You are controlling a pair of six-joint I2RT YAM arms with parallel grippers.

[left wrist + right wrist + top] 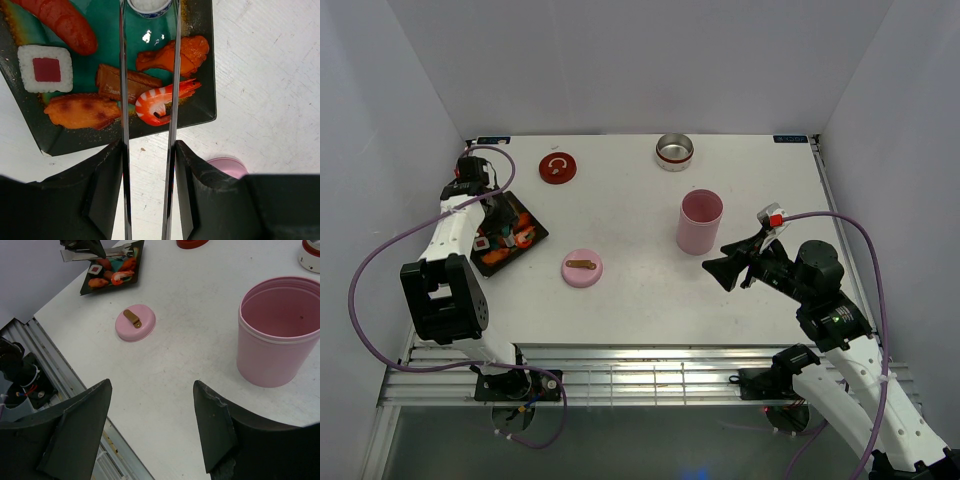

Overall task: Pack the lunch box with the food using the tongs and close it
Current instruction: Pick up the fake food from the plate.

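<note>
- White bench carries everything
- Right fingers hover over the bench's right side, spread wide with nothing between them, just beside the lunch box
- Left fingers sit at the near edge of the tray, clamped from outside on the two arms of the tongs
- Black tray with a teal inside lies at the bench's left side, holding all the food
- Pink lunch box stands upright and open right of centre, well apart from the tray
- Pink lid lies flat between the tray and the lunch box, touching neither
- Red lid and metal tin rest near the far edge
- Tongs reach out over the tray, their tips out of view past the top of the left wrist picture
- Shrimp lies between the tong arms, and the right arm crosses its tail end
- Drumstick, sausage, fried piece and white square piece with a red centre sit around it in the tray
</note>
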